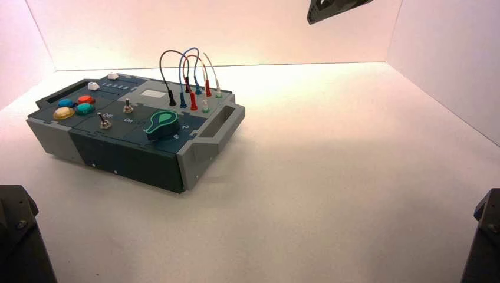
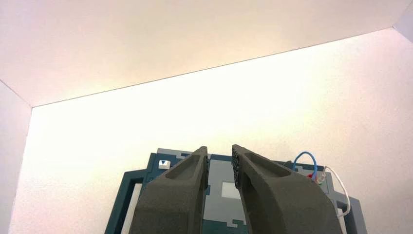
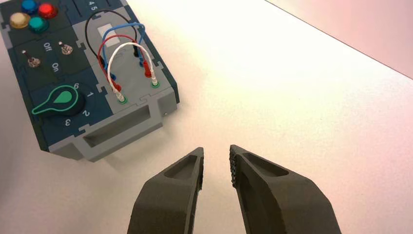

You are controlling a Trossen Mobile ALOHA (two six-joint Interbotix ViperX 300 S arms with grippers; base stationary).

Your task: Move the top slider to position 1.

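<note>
The box (image 1: 177,159) stands turned at the left of the table. Two small white slider knobs sit at its far left corner. The farther one is the top slider (image 1: 112,75); the other (image 1: 93,85) is just nearer. A row of tiny white numerals (image 1: 116,86) runs beside them, too small to pick out the 1. The left wrist view shows one white knob (image 2: 164,164) near the box's far edge. My left gripper (image 2: 220,151) is open and empty, well short of the box. My right gripper (image 3: 216,150) is open and empty over bare table, right of the box.
The box also bears coloured push buttons (image 1: 75,107), two silver toggles (image 1: 127,106), a green dial (image 1: 162,122) and looped wires (image 1: 187,73). White walls close in the table. A dark object (image 1: 336,8) hangs at the top. Arm parts fill the lower corners (image 1: 17,236).
</note>
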